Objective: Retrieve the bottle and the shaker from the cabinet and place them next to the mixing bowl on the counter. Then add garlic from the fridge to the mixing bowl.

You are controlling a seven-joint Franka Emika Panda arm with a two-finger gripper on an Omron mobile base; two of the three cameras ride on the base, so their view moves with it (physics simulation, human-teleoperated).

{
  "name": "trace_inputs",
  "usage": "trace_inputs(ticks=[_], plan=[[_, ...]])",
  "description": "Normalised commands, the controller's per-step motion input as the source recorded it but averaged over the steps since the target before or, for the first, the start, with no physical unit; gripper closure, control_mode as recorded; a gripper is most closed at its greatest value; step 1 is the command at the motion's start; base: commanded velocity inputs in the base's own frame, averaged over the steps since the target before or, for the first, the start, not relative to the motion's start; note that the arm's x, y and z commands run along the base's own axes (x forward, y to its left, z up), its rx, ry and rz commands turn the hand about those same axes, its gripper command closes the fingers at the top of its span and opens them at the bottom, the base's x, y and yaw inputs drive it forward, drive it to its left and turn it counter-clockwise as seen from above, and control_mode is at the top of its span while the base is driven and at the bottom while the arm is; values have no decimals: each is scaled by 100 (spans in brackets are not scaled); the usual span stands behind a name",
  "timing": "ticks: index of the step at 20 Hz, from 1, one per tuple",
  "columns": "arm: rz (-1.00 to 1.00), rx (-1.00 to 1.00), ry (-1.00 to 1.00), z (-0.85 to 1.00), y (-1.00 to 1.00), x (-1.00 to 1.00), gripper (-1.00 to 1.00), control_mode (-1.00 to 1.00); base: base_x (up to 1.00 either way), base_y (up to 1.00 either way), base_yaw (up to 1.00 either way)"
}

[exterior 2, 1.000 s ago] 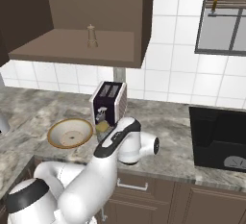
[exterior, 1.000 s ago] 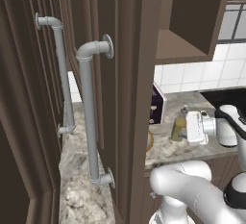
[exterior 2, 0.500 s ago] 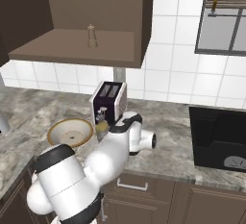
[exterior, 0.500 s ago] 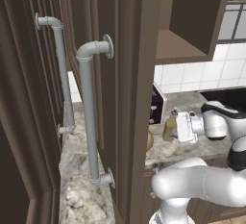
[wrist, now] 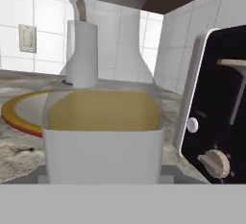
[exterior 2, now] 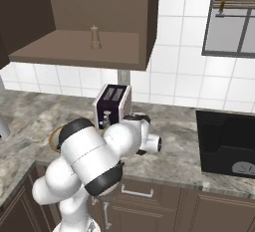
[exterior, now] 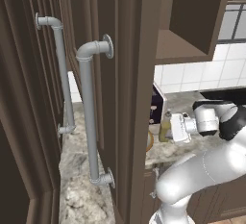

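Left base view: hand [exterior: 172,128] horizontal, gripping upright bottle [exterior: 166,127] above counter [exterior: 178,147].

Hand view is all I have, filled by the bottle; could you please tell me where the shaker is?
Observer: In the right base view, the shaker stands upright on the cabinet shelf.
Operator: Thank you. How close is the bottle to the bowl?
Observer: In the left base view, the gripper has the bottle close beside the mixing bowl, whose rim peeks past the cabinet door.
Operator: What lies further along the counter, please?
Observer: A black sink lies to the right of the toaster, with bare counter between them.
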Motion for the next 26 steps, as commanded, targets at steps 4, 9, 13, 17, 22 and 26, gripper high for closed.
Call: trace_inputs(ticks=[4, 9, 13, 17, 22, 26], plan=[[0, 1, 0, -37, 0, 29, 100, -100, 0, 0, 0], [0, 1, 0, -23, 0, 32, 100, -100, 0, 0, 0], [0, 1, -3, -23, 0, 14, 100, -100, 0, 0, 0], [1, 0, -8, -29, 1, 0, 100, -100, 0, 0, 0], [1, 0, -10, -26, 4, -2, 100, -100, 0, 0, 0], [0, -1, -6, -4, 4, 0, 100, -100, 0, 0, 0]])
